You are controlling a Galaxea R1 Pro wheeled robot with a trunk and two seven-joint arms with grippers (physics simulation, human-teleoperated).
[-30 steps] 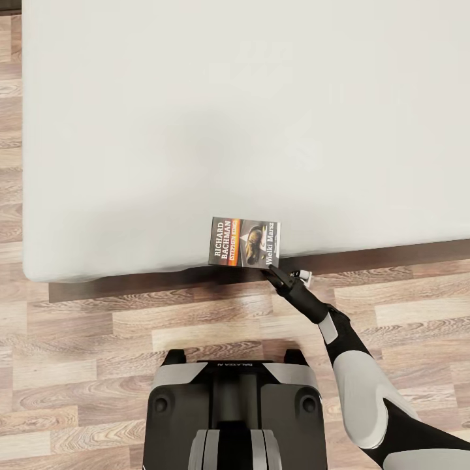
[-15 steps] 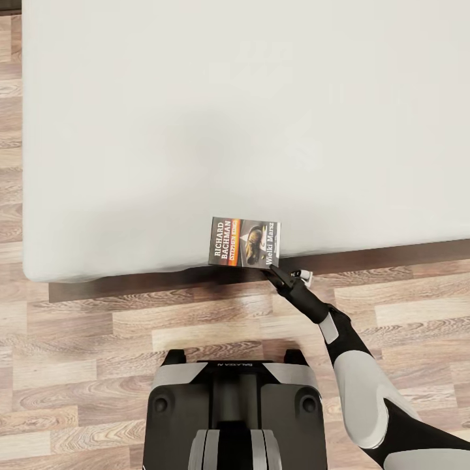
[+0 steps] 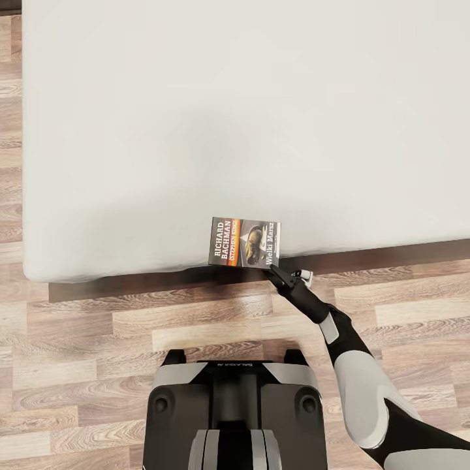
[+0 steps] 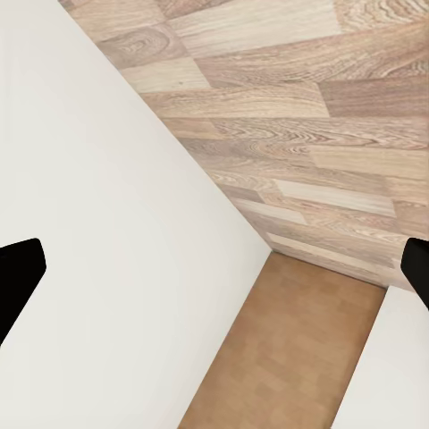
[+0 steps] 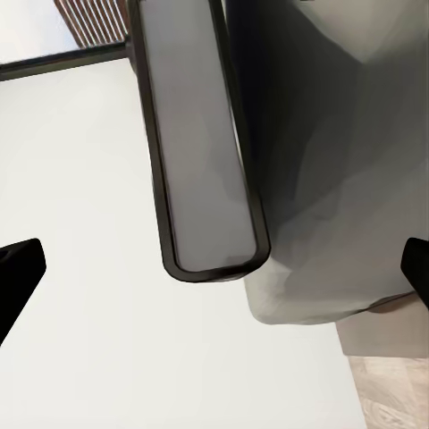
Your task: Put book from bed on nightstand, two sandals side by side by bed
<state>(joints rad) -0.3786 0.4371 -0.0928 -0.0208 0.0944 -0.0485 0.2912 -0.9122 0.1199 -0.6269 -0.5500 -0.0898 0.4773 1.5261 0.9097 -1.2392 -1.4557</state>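
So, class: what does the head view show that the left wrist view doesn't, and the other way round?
Head view adds: the book at the mattress edge, the right gripper by its corner, the robot's base. Left wrist view adds: the left gripper, open wide. Both: plank floor.

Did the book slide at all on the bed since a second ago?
No. The book sits at the same spot on the mattress edge of the bed, overhanging the dark frame just as before, with the right end effector at its lower right corner.
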